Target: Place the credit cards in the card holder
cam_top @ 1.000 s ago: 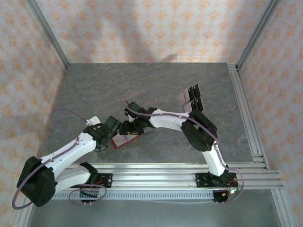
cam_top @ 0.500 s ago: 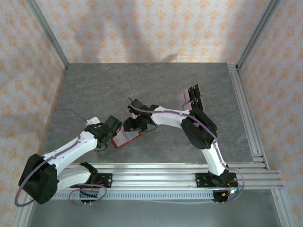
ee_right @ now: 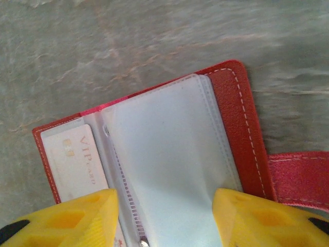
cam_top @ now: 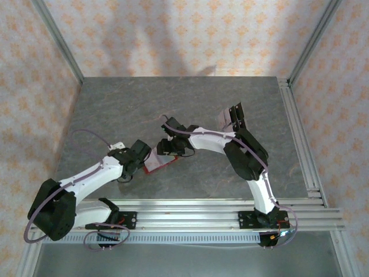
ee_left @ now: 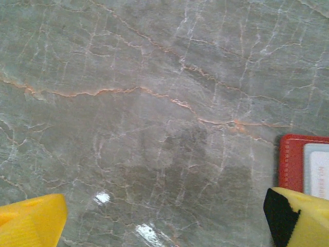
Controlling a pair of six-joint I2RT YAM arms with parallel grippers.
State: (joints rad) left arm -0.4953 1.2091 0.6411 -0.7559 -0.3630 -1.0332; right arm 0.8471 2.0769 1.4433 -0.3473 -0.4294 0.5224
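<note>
- Right pincer [ee_right: 164,218] first: in its own wrist view the two yellow fingers [ee_right: 85,216] stand parted at the bottom of the frame, clasping nothing, right over the open wallet [ee_right: 231,113].
- Between them lie the wallet's clear sleeves [ee_right: 169,159]. Whether the tips touch the plastic, I cannot tell.
- Only this close view gives the fine detail: a pale VIP card [ee_right: 74,159] tucked in the left pocket, and the snap tab [ee_right: 300,177] running off the right edge.
- Over to the left pincer [ee_left: 164,218]: released, jaws spread wide, yellow tips in the bottom corners and bare table [ee_left: 128,103] between them.
- At the right edge of that frame a red corner of the wallet peeks in, just above the right-hand tip.
- The overhead view adds the layout: both pincers meet near the middle of the frame, the left one just left of the wallet, the right one over its upper end.
- Up there too, the loose cards [cam_top: 232,119] lie in the upper right, well apart from the wallet, beside the right arm's elbow. How many there are is too small to tell.
</note>
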